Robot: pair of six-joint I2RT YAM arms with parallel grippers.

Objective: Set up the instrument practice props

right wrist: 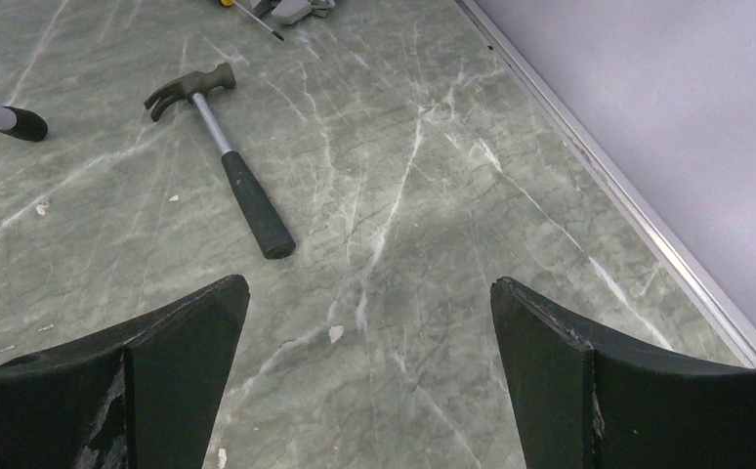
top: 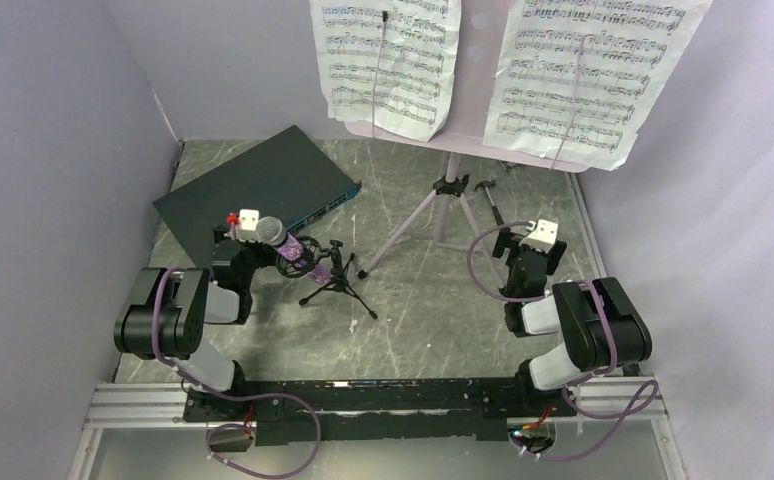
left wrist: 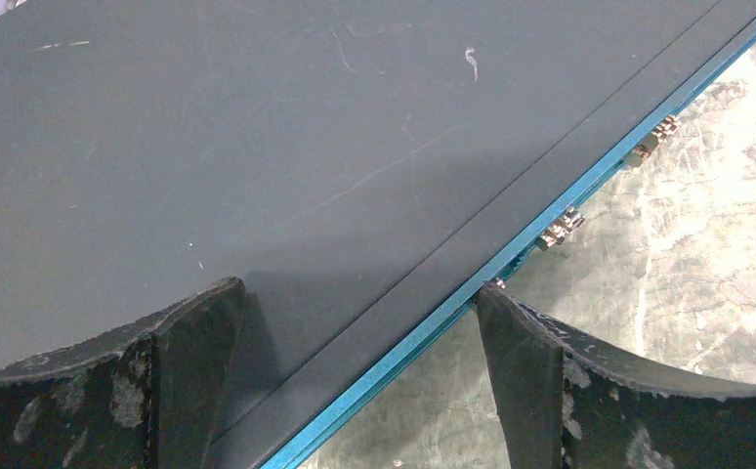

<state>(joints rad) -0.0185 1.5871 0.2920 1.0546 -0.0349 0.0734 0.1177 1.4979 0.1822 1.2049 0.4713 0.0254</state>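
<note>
Lilac walls (top: 63, 120) on three sides, grey marbled table (top: 443, 330) underneath.

Music stand (top: 475, 95) is upright at the back, centre-right, with its silver tripod legs spread on the table. Two sheet-music pages (top: 388, 65) hang side by side on its pale desk, a strip of the desk showing between them.

Dark flat box (left wrist: 257, 147) with a teal edge lies back-left, turned at an angle and touching the left wall.

Left tool (left wrist: 359, 303): released, fingers spread wide and holding nothing. It hangs over the box's teal edge, one finger above the lid and the other above bare table.

Right tool (right wrist: 369, 293): also released and empty, over bare table near the right wall.

Mic stand (top: 338, 275), a small black tripod, sits in front of the box, left of centre. Purple glitter microphone (top: 291, 255) leans tilted at its top, silver head up and to the left, just beside the left tool. I can't tell from the top view whether it's properly seated in the ring.

Claw hammer (right wrist: 230, 156) lies flat ahead of the right tool, near one rubber foot (right wrist: 22, 124) of the music stand.
</note>
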